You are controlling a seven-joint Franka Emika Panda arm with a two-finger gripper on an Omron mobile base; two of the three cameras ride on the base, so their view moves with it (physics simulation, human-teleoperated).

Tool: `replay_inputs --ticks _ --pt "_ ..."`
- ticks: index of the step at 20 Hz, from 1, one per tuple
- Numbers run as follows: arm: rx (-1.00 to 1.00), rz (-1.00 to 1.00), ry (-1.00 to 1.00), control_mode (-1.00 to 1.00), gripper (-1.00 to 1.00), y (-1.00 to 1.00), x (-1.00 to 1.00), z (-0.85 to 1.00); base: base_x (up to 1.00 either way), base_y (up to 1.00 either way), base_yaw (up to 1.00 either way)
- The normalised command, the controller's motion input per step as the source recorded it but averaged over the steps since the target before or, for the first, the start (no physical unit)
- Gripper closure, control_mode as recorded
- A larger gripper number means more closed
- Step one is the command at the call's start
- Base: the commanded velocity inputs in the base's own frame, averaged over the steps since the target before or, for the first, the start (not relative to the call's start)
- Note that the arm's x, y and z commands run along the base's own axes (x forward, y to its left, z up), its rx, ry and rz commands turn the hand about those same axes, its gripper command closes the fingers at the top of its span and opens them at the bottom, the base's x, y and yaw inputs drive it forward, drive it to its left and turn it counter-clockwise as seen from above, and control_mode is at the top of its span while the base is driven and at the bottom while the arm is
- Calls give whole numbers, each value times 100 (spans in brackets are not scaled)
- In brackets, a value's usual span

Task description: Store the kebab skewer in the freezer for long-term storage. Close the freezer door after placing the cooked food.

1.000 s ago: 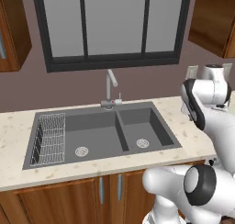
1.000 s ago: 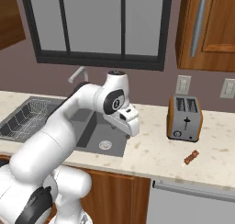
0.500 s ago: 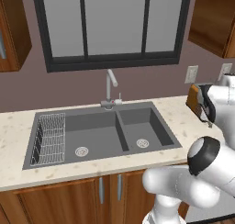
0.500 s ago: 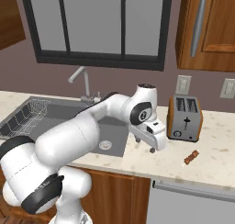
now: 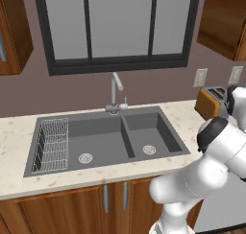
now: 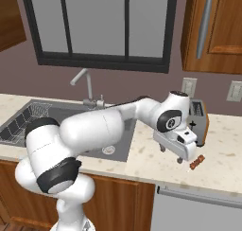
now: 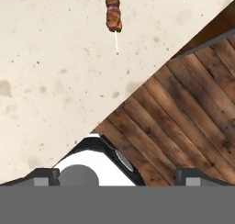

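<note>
The kebab skewer (image 6: 196,163) lies flat on the beige counter (image 6: 222,168) near its front edge, in front of the toaster. It is a short brown stick of meat pieces. My gripper (image 6: 171,155) hovers low over the counter just left of the skewer, open and holding nothing. In the hand view the kebab skewer (image 7: 113,9) sits at the top with its thin bare tip pointing toward me, well ahead of my gripper (image 7: 115,176), whose fingertips (image 7: 43,175) stand wide apart. The freezer and its door are out of view.
A toaster (image 6: 198,123) stands right behind the gripper by the wall. The double sink (image 5: 105,139) with faucet (image 5: 115,91) and wire dish rack (image 5: 50,144) lies to the left. The counter's front edge (image 7: 137,87) drops to wooden floor.
The arm has swung right from over the sink's edge to the counter by the toaster, bringing the gripper down beside the skewer. The jaws stayed open.
</note>
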Motion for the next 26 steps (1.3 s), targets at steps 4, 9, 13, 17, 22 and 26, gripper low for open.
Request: replay_inputs --ticks 4,9,13,17,22,26 --pt "5 0 -3 -100 -100 -54 0 -19 0 0 0" --pt "2 1 -5 -100 -100 -39 5 -15 0 0 0" --pt "0 2 -1 -100 -100 -30 11 -14 0 0 0" --pt "0 3 -8 -100 -100 -10 13 -16 0 0 0" --pt "0 4 -13 -100 -100 0 20 -18 0 0 0" --pt "0 5 -17 -100 -100 -4 23 -25 0 0 0"
